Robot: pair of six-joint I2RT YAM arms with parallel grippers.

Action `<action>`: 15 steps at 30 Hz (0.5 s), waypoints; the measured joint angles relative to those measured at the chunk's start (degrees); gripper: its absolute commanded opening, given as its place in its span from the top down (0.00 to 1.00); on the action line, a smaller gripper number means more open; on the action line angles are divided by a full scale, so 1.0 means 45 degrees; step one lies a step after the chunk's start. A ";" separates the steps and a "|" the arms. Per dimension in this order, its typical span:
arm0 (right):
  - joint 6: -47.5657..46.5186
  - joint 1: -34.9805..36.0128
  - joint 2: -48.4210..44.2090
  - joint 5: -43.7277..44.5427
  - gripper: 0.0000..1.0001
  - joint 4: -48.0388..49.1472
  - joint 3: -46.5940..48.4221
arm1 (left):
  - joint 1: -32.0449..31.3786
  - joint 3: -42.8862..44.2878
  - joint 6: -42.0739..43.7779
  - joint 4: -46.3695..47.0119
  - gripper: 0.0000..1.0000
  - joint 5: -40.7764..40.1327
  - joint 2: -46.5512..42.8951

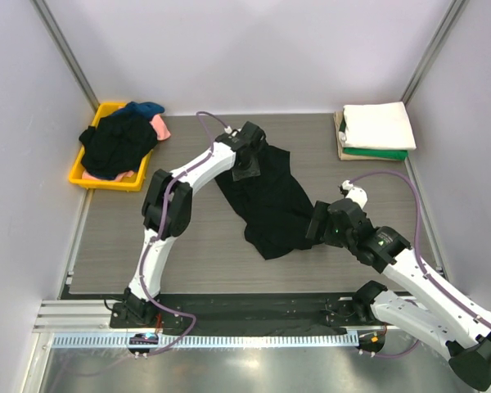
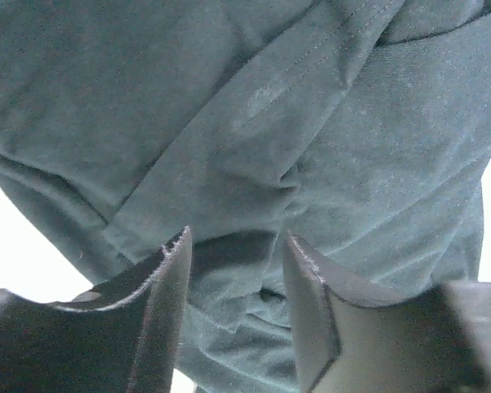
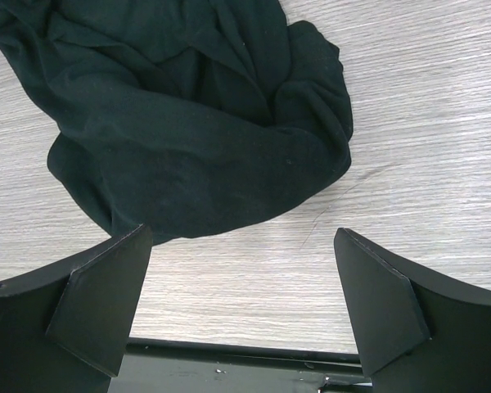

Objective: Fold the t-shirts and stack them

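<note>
A large black t-shirt [image 1: 272,205] lies crumpled in a long diagonal heap in the middle of the table. My left gripper [image 1: 248,168] is down on its far upper end. In the left wrist view the left gripper [image 2: 237,237] has its jaws partly apart, straddling a raised fold of the shirt [image 2: 229,123], with gaps showing at both fingers. My right gripper [image 1: 315,226] hovers wide open at the shirt's near right edge. In the right wrist view the right gripper [image 3: 241,233] has only bare table between its fingers, and the shirt's hem [image 3: 188,131] lies just beyond them.
A yellow tray [image 1: 76,170] at the back left holds a pile of black, blue and pink shirts [image 1: 119,141]. A folded stack [image 1: 378,127], white over green over tan, sits at the back right. The table's near edge [image 3: 229,348] runs close under the right fingers.
</note>
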 measured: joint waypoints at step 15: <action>0.0015 -0.0010 -0.0005 -0.0063 0.00 0.0015 0.0000 | -0.0228 -0.0044 0.0160 -0.0039 0.34 -0.0364 0.0170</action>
